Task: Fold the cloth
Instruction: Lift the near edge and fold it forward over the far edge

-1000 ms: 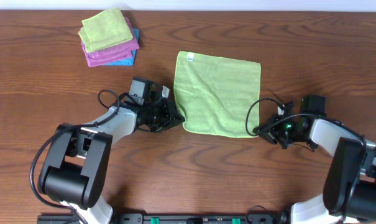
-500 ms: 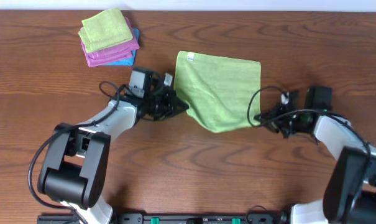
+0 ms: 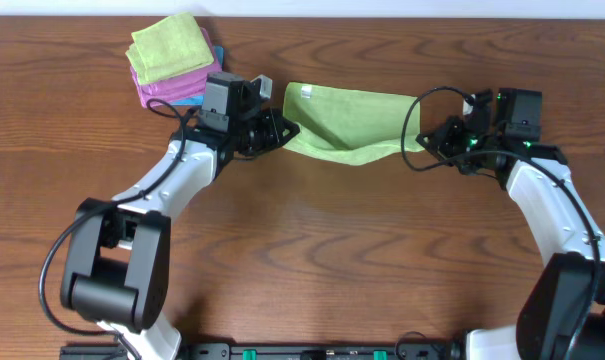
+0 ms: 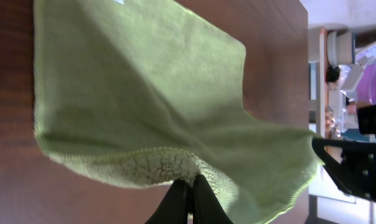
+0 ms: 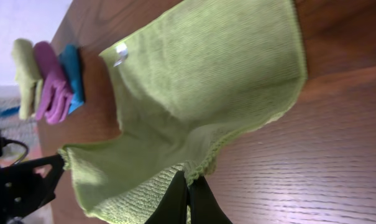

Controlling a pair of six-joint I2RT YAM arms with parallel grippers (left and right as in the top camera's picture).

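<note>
green cloth point(image 3: 347, 115) is lying across the upper middle of the overhead frame, partly doubled over. its far edge is resting flat on the tabletop point(image 3: 302, 250). its near edge is hanging lifted off the surface, over the flat part. the lifted edge is sagging in the middle between its two corners. left gripper point(image 3: 280, 131) is pinching the lifted corner at frame left, and right gripper point(image 3: 424, 138) is pinching the one at frame right. small white tag point(image 3: 306, 92) is showing at the far-left corner. in both wrist views the fabric is draping in a loose curve, with the nubby weave showing. the fold is not yet lying flat.
</note>
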